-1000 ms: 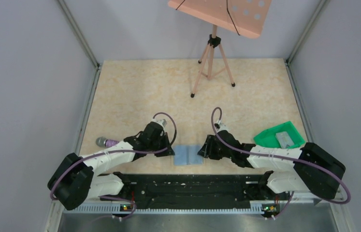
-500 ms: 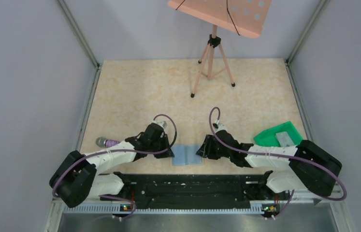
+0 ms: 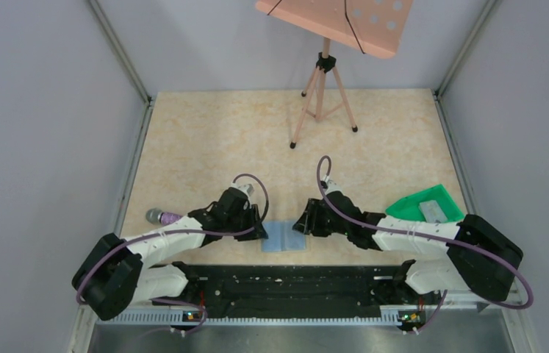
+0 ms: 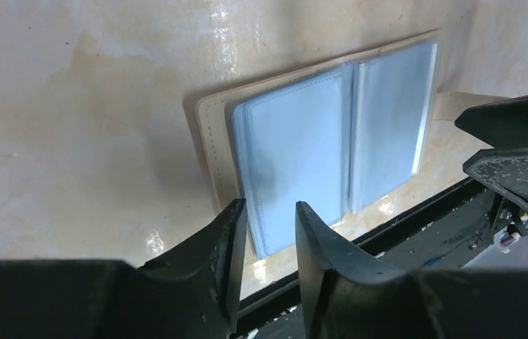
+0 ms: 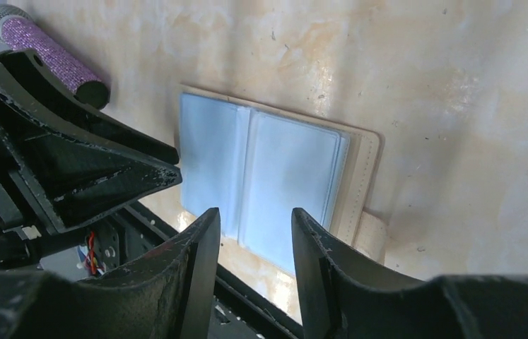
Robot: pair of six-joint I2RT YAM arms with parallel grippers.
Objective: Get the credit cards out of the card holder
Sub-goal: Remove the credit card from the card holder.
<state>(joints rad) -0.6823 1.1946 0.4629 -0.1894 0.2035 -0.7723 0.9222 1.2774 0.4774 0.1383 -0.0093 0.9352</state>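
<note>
The card holder (image 3: 284,237) lies open on the table near the front edge, two light-blue panels up with a beige border; it also shows in the left wrist view (image 4: 331,134) and the right wrist view (image 5: 261,169). My left gripper (image 3: 260,229) (image 4: 270,208) is open and empty, low at the holder's left edge. My right gripper (image 3: 299,224) (image 5: 254,215) is open and empty, low at the holder's right edge. A pale grey credit card (image 3: 433,212) lies in the green tray (image 3: 412,209). I cannot tell whether any cards are inside the holder's pockets.
A purple microphone (image 3: 161,216) (image 5: 49,53) lies just behind the left arm. A tripod stand (image 3: 323,95) with a pink board stands at the back. The black base rail (image 3: 286,279) runs just in front of the holder.
My right gripper has moved left, up to the holder's right edge. The left gripper has stayed almost still at the left edge. The holder has shifted slightly left.
</note>
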